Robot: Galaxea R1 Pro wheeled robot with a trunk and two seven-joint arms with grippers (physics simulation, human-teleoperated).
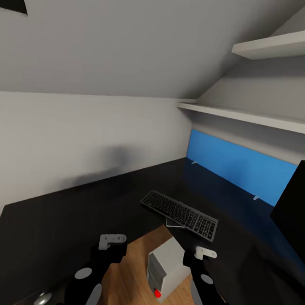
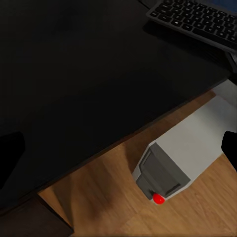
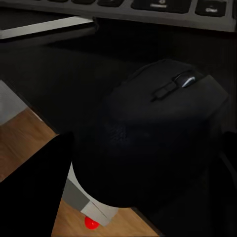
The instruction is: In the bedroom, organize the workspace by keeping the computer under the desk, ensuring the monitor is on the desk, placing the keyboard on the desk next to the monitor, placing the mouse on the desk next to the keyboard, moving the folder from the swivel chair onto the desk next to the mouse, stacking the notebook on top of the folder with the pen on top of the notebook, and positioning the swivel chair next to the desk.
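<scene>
1. My right claw (image 1: 202, 253) hangs over the worktop's inner edge; the mouse (image 3: 163, 128) sits between its fingers (image 3: 34, 192) in the wrist view. Clamped or merely straddling, I cannot tell.
2. My left claw (image 1: 111, 243) hovers above the worktop (image 1: 64, 219) edge, carrying nothing; jaw spacing I cannot tell.
3. The computer (image 1: 166, 266), light grey with a red button on its front, stands on the wood floor (image 1: 128, 279) in the worktop's inner corner, between the two claws.
4. The keyboard (image 1: 179, 214) lies flat on the worktop just beyond the computer.
5. The monitor (image 1: 297, 207) shows at the right edge, before a blue panel (image 1: 238, 166).
6. Two pale shelves (image 1: 265, 118) run above the panel.
</scene>
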